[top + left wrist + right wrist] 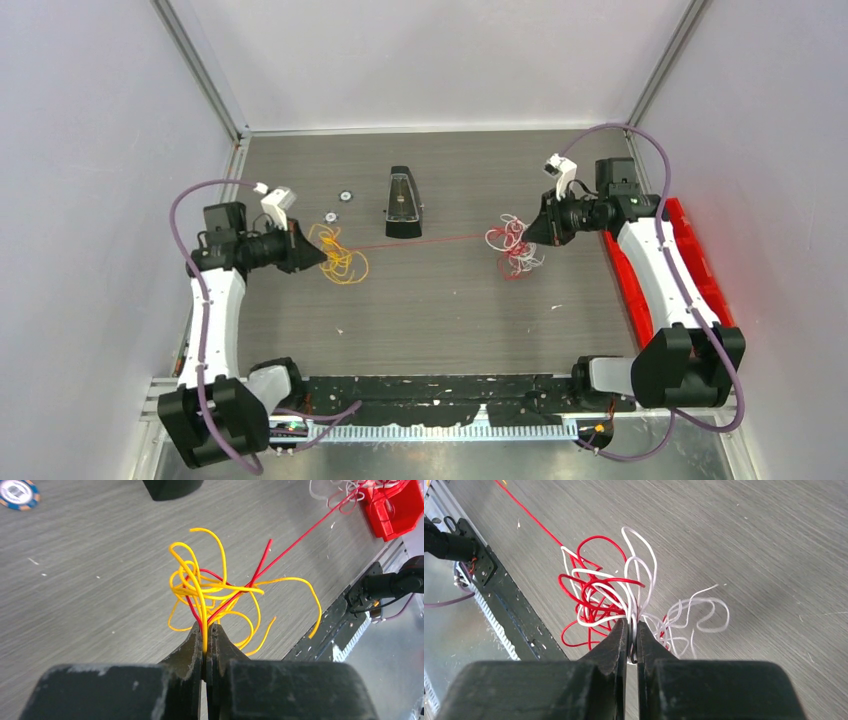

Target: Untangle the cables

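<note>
My left gripper [318, 250] [205, 630] is shut on a yellow cable [340, 262] [200, 587], a loose tangle that also holds part of a red cable. My right gripper [528, 232] [632, 626] is shut on a white cable [522, 256] [639, 575] that is knotted with loops of the red cable [594, 587]. A single red strand [430, 240] [300, 535] runs taut across the table between the two bundles. Both bundles hang just above the grey table.
A black wedge-shaped stand [403, 203] sits at the table's middle back, just behind the red strand. Two small round discs [346, 196] lie to its left. A red bin [690, 260] lies along the right edge. A black rail [450, 388] runs along the front.
</note>
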`<state>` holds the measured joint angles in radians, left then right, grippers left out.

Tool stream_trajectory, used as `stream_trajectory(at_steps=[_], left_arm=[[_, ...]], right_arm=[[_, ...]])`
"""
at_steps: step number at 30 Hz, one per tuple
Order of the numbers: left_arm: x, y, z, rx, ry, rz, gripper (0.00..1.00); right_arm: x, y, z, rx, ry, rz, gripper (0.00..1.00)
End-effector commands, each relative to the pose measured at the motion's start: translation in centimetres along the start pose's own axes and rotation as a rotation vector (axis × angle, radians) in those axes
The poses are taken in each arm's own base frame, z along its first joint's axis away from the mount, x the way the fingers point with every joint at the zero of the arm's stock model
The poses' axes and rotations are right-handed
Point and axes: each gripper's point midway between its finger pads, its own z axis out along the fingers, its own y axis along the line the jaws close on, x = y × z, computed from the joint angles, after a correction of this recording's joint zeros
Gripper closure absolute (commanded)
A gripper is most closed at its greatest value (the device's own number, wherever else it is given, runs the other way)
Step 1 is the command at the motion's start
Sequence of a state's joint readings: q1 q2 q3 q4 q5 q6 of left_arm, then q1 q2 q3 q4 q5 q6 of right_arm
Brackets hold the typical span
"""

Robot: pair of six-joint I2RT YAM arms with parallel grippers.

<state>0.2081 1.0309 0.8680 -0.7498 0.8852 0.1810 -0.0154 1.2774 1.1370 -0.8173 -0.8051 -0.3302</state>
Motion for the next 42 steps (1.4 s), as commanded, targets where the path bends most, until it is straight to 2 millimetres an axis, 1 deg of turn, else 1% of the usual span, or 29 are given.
stream_trajectory(at_steps=[1, 4, 6, 7, 8, 9, 10, 11, 12, 13, 14, 15, 16, 17, 18, 19, 20, 21, 22, 24, 26, 31, 32, 33, 35, 37, 38, 40, 42], left_arm=[[-1.8, 2.6, -2.5, -0.079, -0.025, 0.069, 1.00], [-2.2, 0.2, -2.2, 0.034, -0.038, 0.070, 1.00], [-2.0, -1.6, -1.5, 0.085, -0.031, 0.116, 1.00], [-1.7, -2.5, -1.0, 0.110, -0.022, 0.142, 1.00], [-1.5, -4.1, -0.3, 0.151, -0.014, 0.172, 1.00], [-1.5, -5.4, 0.3, 0.179, -0.023, 0.193, 1.00], [-1.6, -6.4, 0.9, 0.202, -0.038, 0.188, 1.00], [-1.9, -7.6, 1.5, 0.226, -0.061, 0.196, 1.00], [-2.2, -8.5, 2.0, 0.239, -0.088, 0.193, 1.00], [-2.5, -9.3, 2.6, 0.257, -0.108, 0.191, 1.00], [-2.7, -10.3, 3.1, 0.283, -0.118, 0.203, 1.00], [-2.8, -11.1, 3.5, 0.306, -0.119, 0.214, 1.00], [-2.7, -11.9, 4.0, 0.334, -0.109, 0.231, 1.00], [-2.6, -12.6, 4.5, 0.353, -0.093, 0.240, 1.00], [-2.5, -13.1, 4.9, 0.368, -0.080, 0.247, 1.00], [-2.5, -13.5, 5.4, 0.378, -0.073, 0.250, 1.00], [-2.7, -13.8, 5.8, 0.380, -0.072, 0.238, 1.00], [-2.8, -14.1, 6.1, 0.385, -0.072, 0.224, 1.00], [-3.0, -14.3, 6.4, 0.389, -0.073, 0.211, 1.00], [-3.3, -14.6, 6.9, 0.404, -0.069, 0.188, 1.00], [-3.6, -14.9, 7.0, 0.413, -0.070, 0.186, 1.00], [-3.9, -15.5, 7.0, 0.434, -0.073, 0.193, 1.00], [-3.9, -15.6, 7.0, 0.438, -0.072, 0.194, 1.00], [-3.8, -15.6, 6.9, 0.440, -0.072, 0.193, 1.00], [-3.8, -15.6, 6.9, 0.442, -0.070, 0.192, 1.00], [-3.6, -15.7, 6.7, 0.444, -0.070, 0.194, 1.00], [-3.4, -15.6, 6.7, 0.441, -0.068, 0.196, 1.00], [-3.1, -15.2, 6.4, 0.425, -0.064, 0.198, 1.00], [-2.8, -14.2, 5.9, 0.398, -0.069, 0.189, 1.00]], right_arm=[[1.0, -2.8, -0.7, 0.102, 0.043, -0.052, 0.95], [1.2, -1.8, 0.4, 0.048, 0.057, -0.031, 0.95], [1.3, -0.6, 1.6, 0.001, 0.073, -0.041, 0.95], [1.3, 0.5, 2.5, -0.037, 0.083, -0.057, 0.95], [1.3, 1.1, 2.9, -0.055, 0.089, -0.053, 0.92], [1.3, 2.2, 3.8, -0.089, 0.098, -0.074, 0.88], [1.1, 2.8, 4.1, -0.103, 0.099, -0.066, 0.75], [0.8, 3.8, 5.0, -0.133, 0.101, -0.090, 0.66], [0.3, 4.4, 5.2, -0.142, 0.094, -0.087, 0.44], [0.0, 5.3, 5.7, -0.165, 0.093, -0.107, 0.35], [-0.9, 5.9, 5.7, -0.172, 0.078, -0.112, 0.23], [-1.5, 6.9, 5.9, -0.197, 0.065, -0.135, 0.14], [-2.4, 7.7, 5.8, -0.210, 0.047, -0.134, 0.12], [-3.1, 8.9, 6.0, -0.243, 0.024, -0.158, 0.06], [-4.0, 10.3, 5.9, -0.275, 0.000, -0.172, 0.05], [-4.4, 11.2, 5.9, -0.296, -0.008, -0.178, 0.04], [-4.8, 12.9, 5.8, -0.339, -0.014, -0.190, 0.04], [-4.9, 13.7, 5.8, -0.360, -0.013, -0.183, 0.08], [-4.8, 15.2, 5.8, -0.404, -0.014, -0.201, 0.10], [-4.3, 17.0, 5.9, -0.458, 0.000, -0.196, 0.14], [-3.4, 17.8, 6.3, -0.471, 0.021, -0.189, 0.18], [-1.1, 16.9, 8.6, -0.409, 0.095, -0.200, 0.18], [-0.9, 16.8, 8.9, -0.402, 0.103, -0.202, 0.19], [-0.6, 16.6, 9.6, -0.388, 0.121, -0.199, 0.20], [-0.1, 16.3, 10.5, -0.377, 0.154, -0.198, 0.27], [0.2, 16.0, 10.9, -0.366, 0.180, -0.199, 0.56], [0.3, 15.8, 10.9, -0.359, 0.184, -0.209, 0.82], [0.4, 14.9, 10.5, -0.321, 0.188, -0.219, 0.93], [0.2, 13.7, 9.2, -0.272, 0.158, -0.228, 0.94]])
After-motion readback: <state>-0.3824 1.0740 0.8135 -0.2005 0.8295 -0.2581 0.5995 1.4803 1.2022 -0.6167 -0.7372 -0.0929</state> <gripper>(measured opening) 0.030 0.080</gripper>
